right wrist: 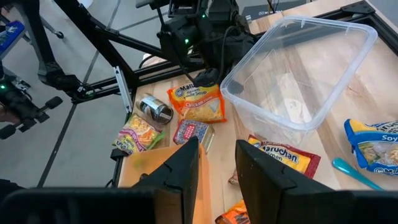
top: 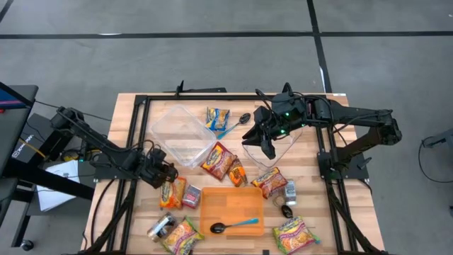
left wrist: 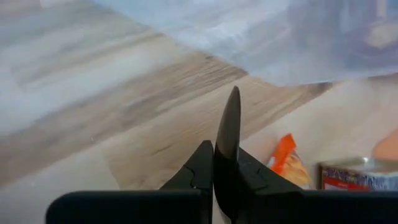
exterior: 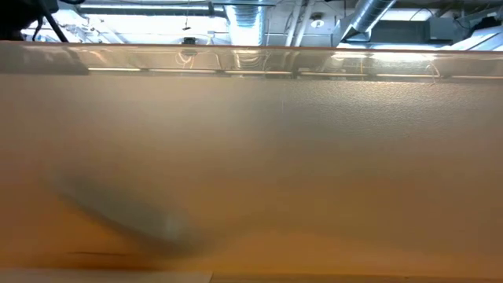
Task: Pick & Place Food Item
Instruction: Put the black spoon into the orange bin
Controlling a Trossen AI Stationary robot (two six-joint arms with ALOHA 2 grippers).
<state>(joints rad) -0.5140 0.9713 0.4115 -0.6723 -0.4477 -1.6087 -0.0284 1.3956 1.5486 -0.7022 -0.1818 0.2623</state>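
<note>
My left claw, pressed together, sits beside the noodle packet; judged light, crinkly, slippery; grip its edge.

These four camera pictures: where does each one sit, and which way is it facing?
High view: overhead, looking straight down on the table and both arms.
Low view: at tabletop height, blocked by a frosted surface.
Left wrist view: on the left arm, past its shut left claw.
Right wrist view: on the right arm, past its open right claw.
Shared: the clear tub, also overhead.
</note>
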